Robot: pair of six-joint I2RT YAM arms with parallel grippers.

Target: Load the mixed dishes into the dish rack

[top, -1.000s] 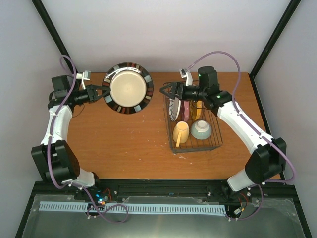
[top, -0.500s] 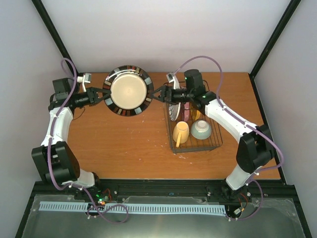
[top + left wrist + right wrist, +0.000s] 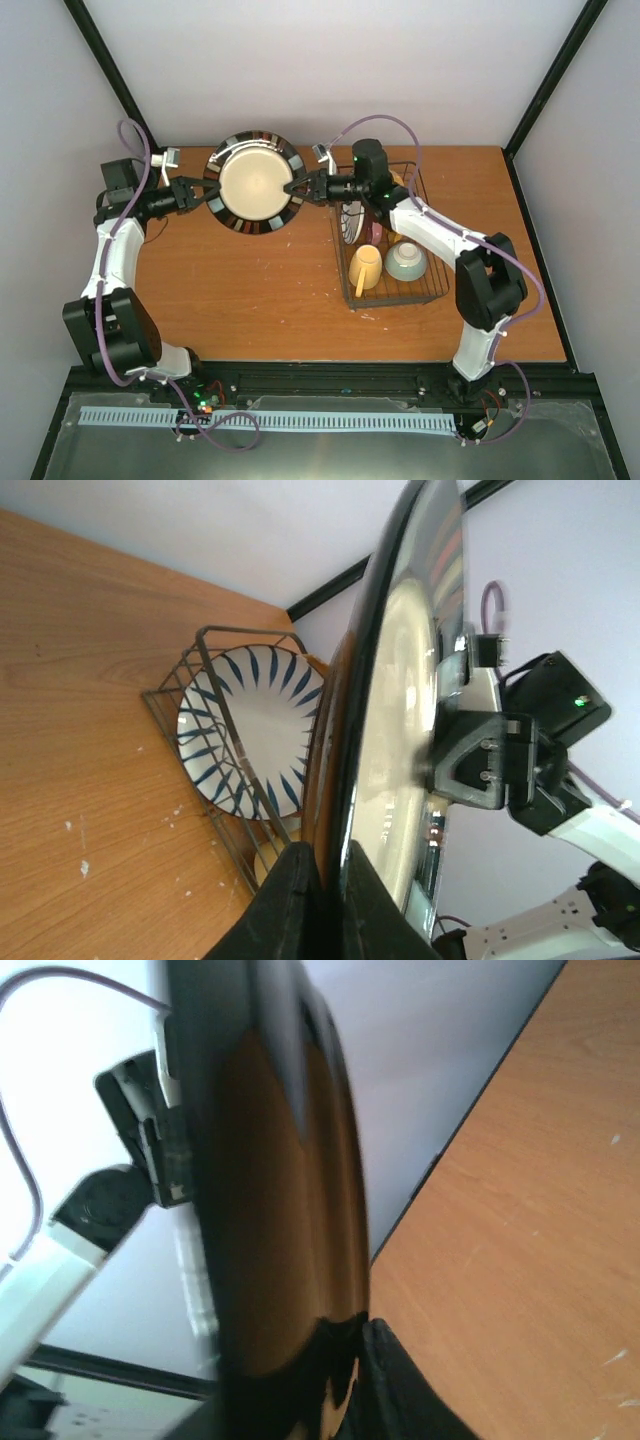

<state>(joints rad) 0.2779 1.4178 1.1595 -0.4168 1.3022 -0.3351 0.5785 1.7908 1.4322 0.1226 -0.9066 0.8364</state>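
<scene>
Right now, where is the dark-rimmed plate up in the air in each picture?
Top external: dark-rimmed plate upper middle, between left hand and right hand.
Left wrist: plate edge-on, down the centre.
Right wrist: plate edge-on, blurred, filling the left half.
Shared landmark: the wooden table.

We log a brown wood-grain table (image 3: 250,300) w/ small pale specks on top. Plain pale walls (image 3: 330,60) close it in at rear and both sides. Black frame posts (image 3: 105,60) rise at the rear corners. Lighting is even and diffuse, w/ soft shadows. At the near edge sit a black rail (image 3: 330,378) and a grey metal sheet (image 3: 100,455) w/ a white slotted strip (image 3: 300,421).
</scene>
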